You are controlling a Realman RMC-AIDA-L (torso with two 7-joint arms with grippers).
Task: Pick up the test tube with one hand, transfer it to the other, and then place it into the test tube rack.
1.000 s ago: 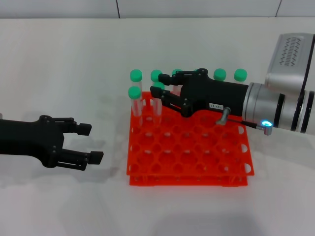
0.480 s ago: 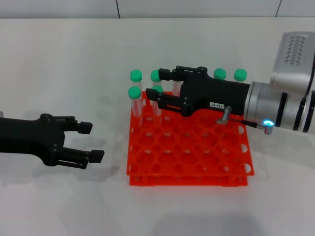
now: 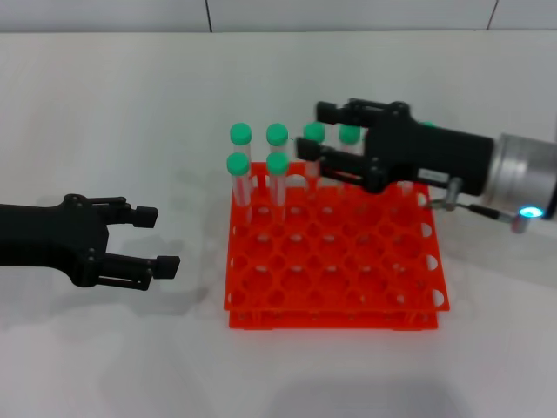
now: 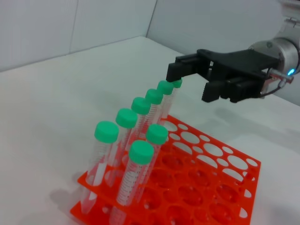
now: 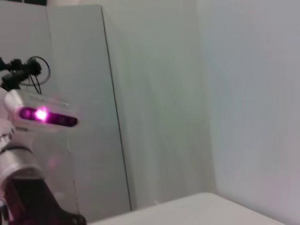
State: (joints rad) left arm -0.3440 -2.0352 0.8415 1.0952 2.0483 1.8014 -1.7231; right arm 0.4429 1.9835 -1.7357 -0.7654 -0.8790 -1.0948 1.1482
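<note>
Orange rack [image 3: 335,261] is seen on the desk [image 3: 104,122]; the upright tube [image 3: 314,150] stands in its second row from the far side, clear of the spread fingers of the right pincer [image 3: 315,132]. Left pincer [image 3: 150,237] is spread, well apart.

The right black two-finger claw [image 3: 316,132] has drawn back toward the robot's right, empty and open, uncovering a slim clear green-capped test tube [image 3: 278,178] upright in the square orange plastic rack [image 3: 335,287].

Left hand [image 3: 161,237] low, fingers apart; right hand [image 3: 315,131] raised, fingers apart
</note>
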